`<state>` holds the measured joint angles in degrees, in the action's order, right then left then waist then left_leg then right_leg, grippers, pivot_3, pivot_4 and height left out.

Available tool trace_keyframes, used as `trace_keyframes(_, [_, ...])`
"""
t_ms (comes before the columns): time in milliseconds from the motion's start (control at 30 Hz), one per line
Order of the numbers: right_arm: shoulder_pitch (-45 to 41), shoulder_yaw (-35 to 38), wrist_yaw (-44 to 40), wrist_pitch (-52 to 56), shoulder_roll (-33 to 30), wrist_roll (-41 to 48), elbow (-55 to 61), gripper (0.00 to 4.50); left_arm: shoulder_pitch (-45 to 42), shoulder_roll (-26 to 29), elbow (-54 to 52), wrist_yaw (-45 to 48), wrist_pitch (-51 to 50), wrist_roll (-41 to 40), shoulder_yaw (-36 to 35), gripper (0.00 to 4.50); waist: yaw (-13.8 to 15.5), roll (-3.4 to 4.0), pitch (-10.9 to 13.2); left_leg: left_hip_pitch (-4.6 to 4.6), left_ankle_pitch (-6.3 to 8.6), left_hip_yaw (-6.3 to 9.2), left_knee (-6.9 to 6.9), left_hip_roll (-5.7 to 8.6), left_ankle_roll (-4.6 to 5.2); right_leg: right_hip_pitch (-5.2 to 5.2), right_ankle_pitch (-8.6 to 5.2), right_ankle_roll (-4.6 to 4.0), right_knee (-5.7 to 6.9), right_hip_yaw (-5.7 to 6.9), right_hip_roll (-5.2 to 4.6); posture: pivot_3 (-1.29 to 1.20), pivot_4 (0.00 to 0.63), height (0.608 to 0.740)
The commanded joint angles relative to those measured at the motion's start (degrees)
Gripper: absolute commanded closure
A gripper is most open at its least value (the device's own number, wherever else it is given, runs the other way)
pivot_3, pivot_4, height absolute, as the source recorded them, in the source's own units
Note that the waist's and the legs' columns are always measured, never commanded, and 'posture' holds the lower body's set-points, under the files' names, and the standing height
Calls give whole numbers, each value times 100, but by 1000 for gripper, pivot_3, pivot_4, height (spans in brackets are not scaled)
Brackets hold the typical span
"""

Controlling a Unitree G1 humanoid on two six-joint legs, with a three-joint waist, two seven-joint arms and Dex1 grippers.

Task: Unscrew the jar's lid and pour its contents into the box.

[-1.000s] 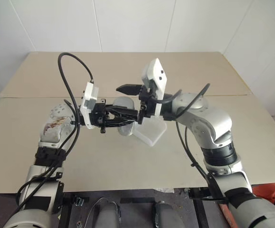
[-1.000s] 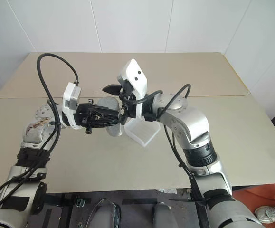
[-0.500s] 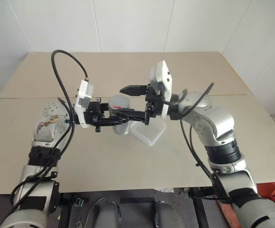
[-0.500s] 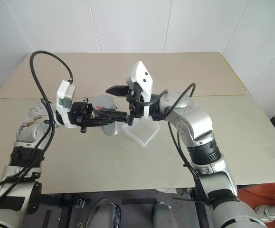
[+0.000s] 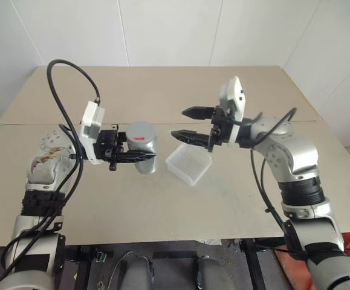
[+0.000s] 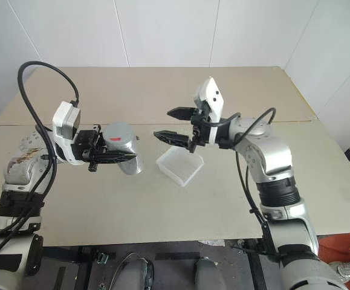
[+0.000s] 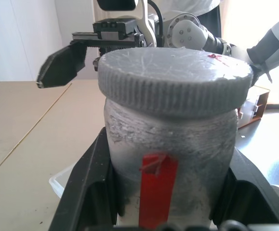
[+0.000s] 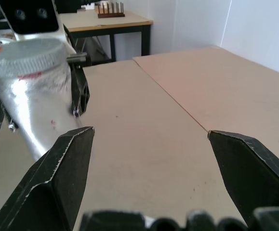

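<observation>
the jar (image 5: 143, 151), its grey lid (image 5: 141, 131) screwed on, is hanging above the table (image 5: 162, 199), clamped between the fingers of the left gripper (image 5: 137, 156). just beside it the box (image 5: 188, 164) is sitting on the tabletop, while the right gripper (image 5: 185, 123) is hovering wide and empty above it.

No readable text, brand, number or sign appears anywhere. The jar (image 7: 170, 144) bears only plain red marks (image 7: 156, 185) on its side and lid, with no lettering on them.
</observation>
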<state>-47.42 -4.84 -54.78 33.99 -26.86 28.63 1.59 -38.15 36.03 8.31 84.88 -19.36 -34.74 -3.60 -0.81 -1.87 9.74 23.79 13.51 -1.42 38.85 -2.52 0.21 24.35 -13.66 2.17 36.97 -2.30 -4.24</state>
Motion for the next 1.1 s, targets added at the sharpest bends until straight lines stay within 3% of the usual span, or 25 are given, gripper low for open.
trace_keyframes(33, [-57,215,-88,182,33,488,720,76,-119,-75,52,-74,38,-68,-100,2570,-4,0,0,0,0,0,0,0,0,0,0,0,0,0,0,0,150,740])
trace_keyframes(133, [-151,191,37,478,213,836,1103,76,-214,-191,223,-85,90,-2,-25,2570,-22,0,0,-2,0,1,0,-2,0,0,0,0,1,-1,2,0,150,740])
trace_keyframes(300, [-411,-155,356,586,528,634,1236,76,-399,-386,415,-39,160,86,68,2570,-11,0,0,-2,0,1,2,-1,0,0,0,0,3,0,1,0,150,740])
trace_keyframes(700, [-872,-667,667,190,1228,-146,226,76,-392,-458,335,32,158,93,102,2570,-17,0,0,-1,0,1,1,0,0,0,0,0,10,0,1,0,150,740])
trace_keyframes(1100, [-735,-196,367,72,850,-16,55,76,-221,-270,199,89,134,42,50,2570,-17,1,0,-1,0,1,0,-1,0,0,0,0,11,0,1,0,150,740])
